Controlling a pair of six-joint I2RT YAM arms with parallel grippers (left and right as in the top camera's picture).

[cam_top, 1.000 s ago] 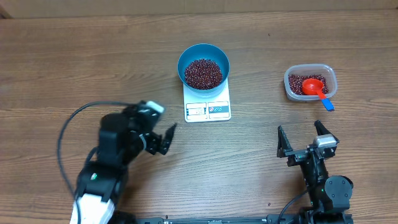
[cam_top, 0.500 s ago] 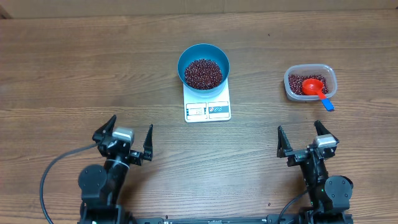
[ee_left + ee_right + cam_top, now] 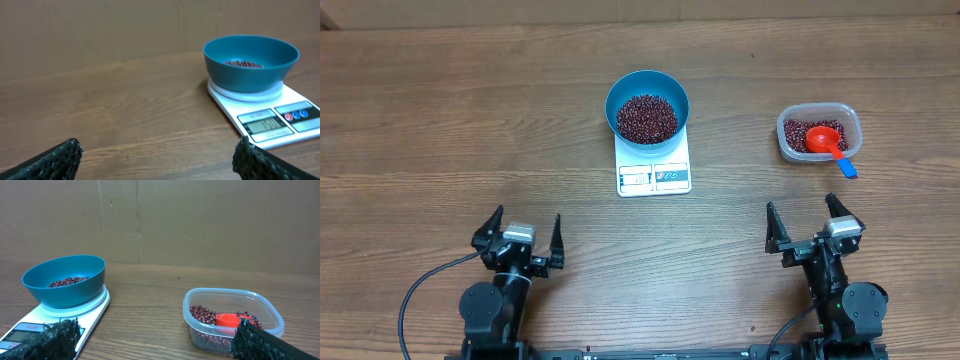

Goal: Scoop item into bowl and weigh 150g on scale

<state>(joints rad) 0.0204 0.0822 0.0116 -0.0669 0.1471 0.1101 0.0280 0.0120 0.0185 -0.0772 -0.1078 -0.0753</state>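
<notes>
Entry: bowl [image 3: 614, 100] of beans [image 3: 647, 118] on scale [image 3: 655, 177], ahead, between my arms.
Both empty: left fingers [image 3: 556, 240] wide, nearer it; right fingers [image 3: 773, 232] wide.

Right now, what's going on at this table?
Nothing is being handled. The left gripper and right gripper both sit open and empty on the near side of the wooden table. The deep round light blue bowl, holding small dark red beans, stands on the flat white kitchen scale. A red scoop with a blue handle lies in the clear plastic tub of more beans.
</notes>
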